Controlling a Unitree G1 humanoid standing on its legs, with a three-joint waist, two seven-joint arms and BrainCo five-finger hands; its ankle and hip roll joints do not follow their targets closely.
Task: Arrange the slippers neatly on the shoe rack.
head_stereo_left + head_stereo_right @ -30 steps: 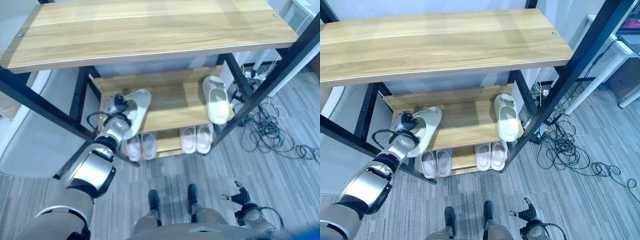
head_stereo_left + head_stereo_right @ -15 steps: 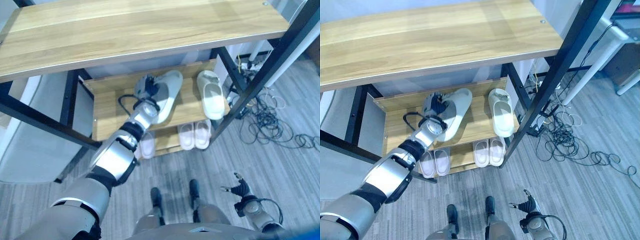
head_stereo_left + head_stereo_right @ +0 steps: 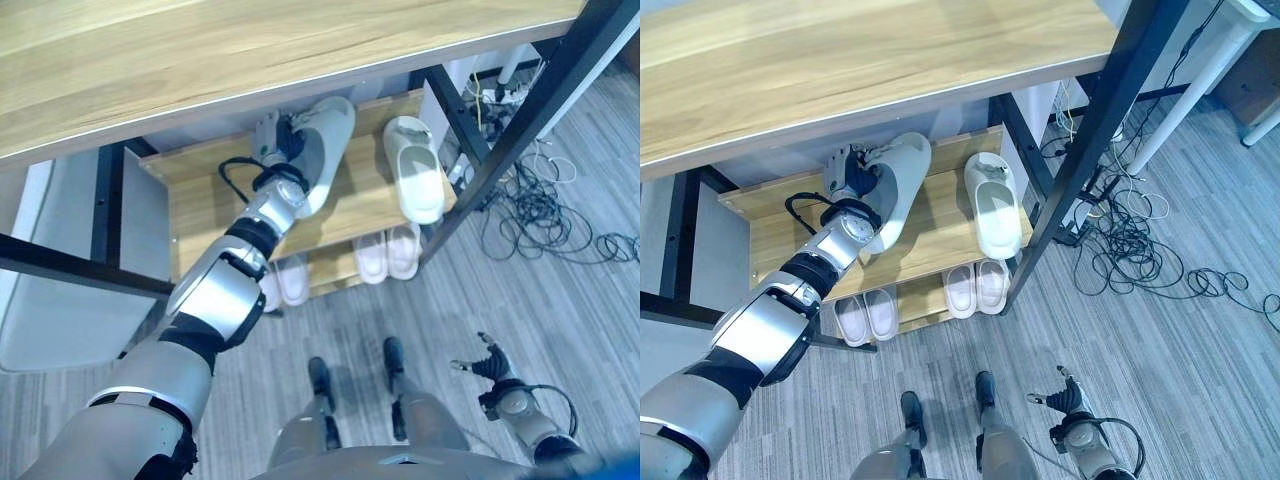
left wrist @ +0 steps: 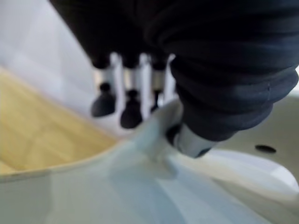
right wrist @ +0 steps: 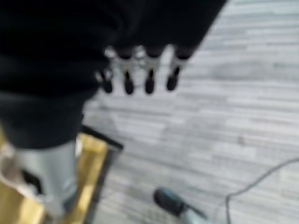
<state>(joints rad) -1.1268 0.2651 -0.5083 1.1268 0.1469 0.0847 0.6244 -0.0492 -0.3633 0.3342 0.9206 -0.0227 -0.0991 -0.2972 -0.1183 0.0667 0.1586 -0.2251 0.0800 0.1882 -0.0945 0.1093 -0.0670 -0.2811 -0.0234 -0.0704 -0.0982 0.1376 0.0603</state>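
The left hand [image 3: 848, 172] reaches under the top board of the wooden, black-framed shoe rack [image 3: 940, 225] and pinches a pale grey foam slipper [image 3: 896, 185] by its edge, fingers [image 4: 132, 95] on one side and thumb on the other, over the middle shelf. Its matching slipper [image 3: 413, 180] lies flat on that shelf, to its right. The right hand [image 3: 1070, 402] hangs low over the grey floor, fingers loosely spread and holding nothing.

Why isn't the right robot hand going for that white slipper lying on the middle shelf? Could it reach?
Probably not from there: the right robot hand hangs low over the floor, well short of the slipper.
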